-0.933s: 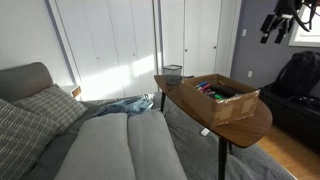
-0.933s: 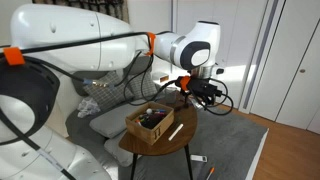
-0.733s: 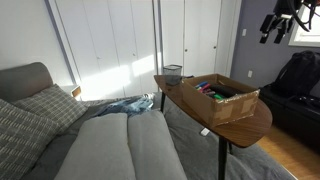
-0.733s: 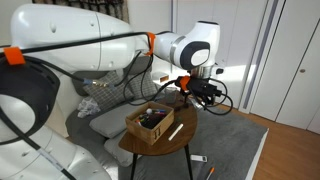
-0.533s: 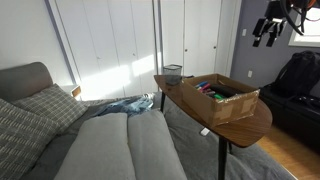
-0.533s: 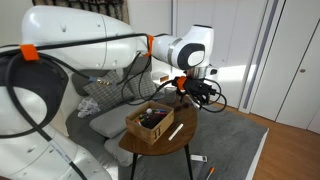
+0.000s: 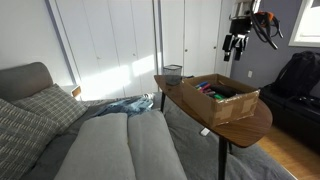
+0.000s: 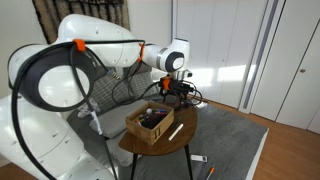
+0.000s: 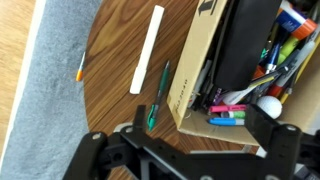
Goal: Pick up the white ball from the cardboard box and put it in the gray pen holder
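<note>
Clearly, round white ball rests in cardboard box.

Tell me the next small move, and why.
Probably shift and lower the open gripper toward the white ball: the gripper hangs high above the brown cardboard box, and the ball lies inside among coloured markers, off-centre in the wrist view.

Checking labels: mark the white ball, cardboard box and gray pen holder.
white ball (image 9: 268, 107), wrist view, its middle.
cardboard box (image 7: 236, 108), exterior view, side wall.
gray pen holder (image 7: 172, 75), exterior view, mesh wall.
</note>
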{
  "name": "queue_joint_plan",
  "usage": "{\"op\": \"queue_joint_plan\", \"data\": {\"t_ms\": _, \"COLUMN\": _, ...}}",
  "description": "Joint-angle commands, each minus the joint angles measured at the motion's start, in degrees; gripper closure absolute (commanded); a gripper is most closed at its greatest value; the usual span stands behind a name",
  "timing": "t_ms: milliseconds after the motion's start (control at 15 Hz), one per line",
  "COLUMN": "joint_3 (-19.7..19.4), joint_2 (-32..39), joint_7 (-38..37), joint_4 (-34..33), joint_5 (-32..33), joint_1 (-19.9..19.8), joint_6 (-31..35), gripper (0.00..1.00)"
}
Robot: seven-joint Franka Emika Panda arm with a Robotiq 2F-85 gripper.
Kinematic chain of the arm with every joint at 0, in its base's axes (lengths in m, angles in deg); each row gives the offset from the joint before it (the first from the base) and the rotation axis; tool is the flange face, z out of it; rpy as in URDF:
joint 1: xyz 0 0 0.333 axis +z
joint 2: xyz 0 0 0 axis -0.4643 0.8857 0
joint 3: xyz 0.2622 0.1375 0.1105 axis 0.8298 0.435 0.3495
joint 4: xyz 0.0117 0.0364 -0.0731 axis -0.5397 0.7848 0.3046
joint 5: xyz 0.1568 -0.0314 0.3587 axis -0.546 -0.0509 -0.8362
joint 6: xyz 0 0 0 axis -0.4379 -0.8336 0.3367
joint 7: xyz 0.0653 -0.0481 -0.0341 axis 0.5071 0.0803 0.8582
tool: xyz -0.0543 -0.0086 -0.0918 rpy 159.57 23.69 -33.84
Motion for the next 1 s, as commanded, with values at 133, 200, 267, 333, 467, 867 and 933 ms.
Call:
{"op": "queue_joint_plan", "data": {"t_ms": 133, "joint_3": 2.35, "joint_2": 1.14, "joint_7": 0.93, "joint_4": -0.54, "joint_5": -0.51, "joint_1": -0.28, "joint_6": 1.06, "gripper": 0.0}}
{"op": "queue_joint_plan", "data": {"t_ms": 200, "joint_3": 2.39, "joint_2": 1.13, "joint_7": 1.18, "joint_4": -0.7, "joint_5": -0.57, "joint_1": -0.25, "joint_6": 1.09, "gripper": 0.0}}
{"op": "queue_joint_plan", "data": {"t_ms": 267, "joint_3": 2.37, "joint_2": 1.12, "joint_7": 1.36, "joint_4": -0.89, "joint_5": -0.6, "joint_1": -0.27, "joint_6": 1.09, "gripper": 0.0}}
{"op": "queue_joint_plan", "data": {"t_ms": 333, "joint_3": 2.35, "joint_2": 1.13, "joint_7": 1.51, "joint_4": -1.02, "joint_5": -0.62, "joint_1": -0.29, "joint_6": 1.09, "gripper": 0.0}}
{"op": "queue_joint_plan", "data": {"t_ms": 467, "joint_3": 4.41, "joint_2": 1.67, "joint_7": -6.84, "joint_4": -0.74, "joint_5": 2.05, "joint_1": -0.14, "joint_6": 1.14, "gripper": 0.0}}
{"op": "queue_joint_plan", "data": {"t_ms": 867, "joint_3": 10.03, "joint_2": 0.68, "joint_7": -25.78, "joint_4": 3.62, "joint_5": 2.04, "joint_1": 1.19, "joint_6": 2.22, "gripper": 0.0}}
{"op": "queue_joint_plan", "data": {"t_ms": 933, "joint_3": 10.53, "joint_2": 1.21, "joint_7": -27.13, "joint_4": 4.17, "joint_5": 1.48, "joint_1": 1.38, "joint_6": 2.58, "gripper": 0.0}}
